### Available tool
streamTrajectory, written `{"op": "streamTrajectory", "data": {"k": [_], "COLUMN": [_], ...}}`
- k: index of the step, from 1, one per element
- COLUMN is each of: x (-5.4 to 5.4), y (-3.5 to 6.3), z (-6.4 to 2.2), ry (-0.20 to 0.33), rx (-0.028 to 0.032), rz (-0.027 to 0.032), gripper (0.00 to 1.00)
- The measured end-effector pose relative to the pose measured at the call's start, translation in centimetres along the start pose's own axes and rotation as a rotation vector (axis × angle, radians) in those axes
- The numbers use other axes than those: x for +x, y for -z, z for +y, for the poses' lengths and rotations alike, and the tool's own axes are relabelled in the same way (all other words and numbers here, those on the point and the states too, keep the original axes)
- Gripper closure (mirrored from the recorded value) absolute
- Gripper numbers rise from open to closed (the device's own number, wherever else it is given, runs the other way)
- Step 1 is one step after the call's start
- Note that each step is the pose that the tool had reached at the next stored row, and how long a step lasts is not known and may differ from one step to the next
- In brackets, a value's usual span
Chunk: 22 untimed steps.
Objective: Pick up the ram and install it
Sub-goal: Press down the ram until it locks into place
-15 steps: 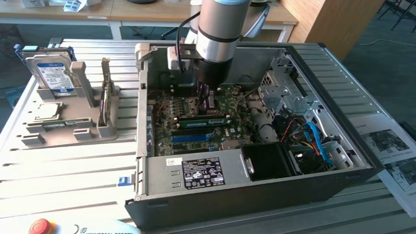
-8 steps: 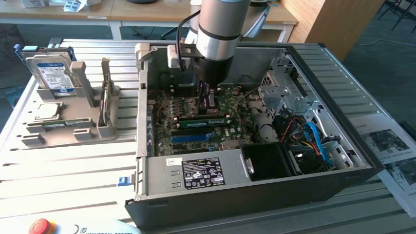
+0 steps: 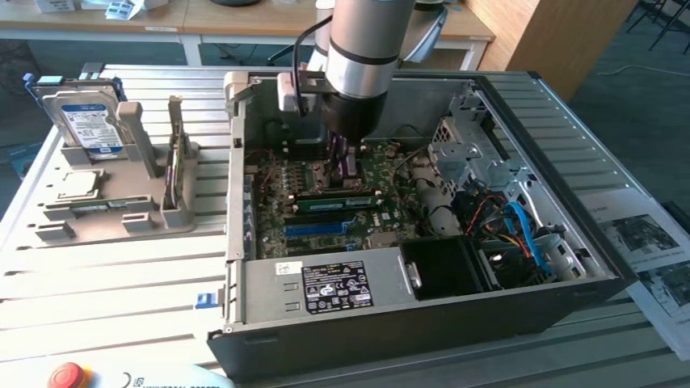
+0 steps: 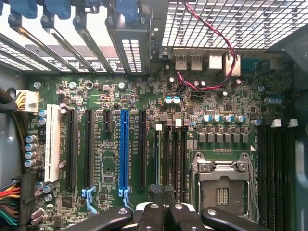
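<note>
Arm (image 3: 361, 56) vertical inside open case (image 3: 431, 323), jaws shut above motherboard (image 4: 144, 96).

I see computer case (image 3: 431, 319) on slatted table (image 3: 108, 283) | parts holder (image 3: 108, 212) at exterior view's left of case | hard drive (image 3: 86, 121) standing in holder | motherboard (image 3: 323, 202) inside case | arm (image 3: 367, 56) above motherboard

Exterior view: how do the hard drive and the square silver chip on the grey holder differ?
Pose: the hard drive stands upright in its cradle, while the silver chip lies flat.
Size: the hard drive is clearly larger than the silver chip.
Look: the hard drive carries a blue and white label; the silver chip is plain and square.
Both sit on the grey holder at the exterior view's left, outside the computer case.
</note>
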<state>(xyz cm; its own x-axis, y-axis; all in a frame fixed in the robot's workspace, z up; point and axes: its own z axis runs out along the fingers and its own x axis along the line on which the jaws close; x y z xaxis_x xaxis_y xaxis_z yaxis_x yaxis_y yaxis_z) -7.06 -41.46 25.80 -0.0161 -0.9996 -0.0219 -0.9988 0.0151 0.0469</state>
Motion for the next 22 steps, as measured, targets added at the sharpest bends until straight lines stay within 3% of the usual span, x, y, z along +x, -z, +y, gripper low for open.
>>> {"op": "streamTrajectory", "data": {"k": [12, 22], "x": [0.0, -0.02], "y": [0.17, 0.95], "z": [0.01, 0.0], "ry": [0.0, 0.0], "rx": [-0.0001, 0.0], "rz": [0.0001, 0.0], "gripper": [0.9, 0.9]}}
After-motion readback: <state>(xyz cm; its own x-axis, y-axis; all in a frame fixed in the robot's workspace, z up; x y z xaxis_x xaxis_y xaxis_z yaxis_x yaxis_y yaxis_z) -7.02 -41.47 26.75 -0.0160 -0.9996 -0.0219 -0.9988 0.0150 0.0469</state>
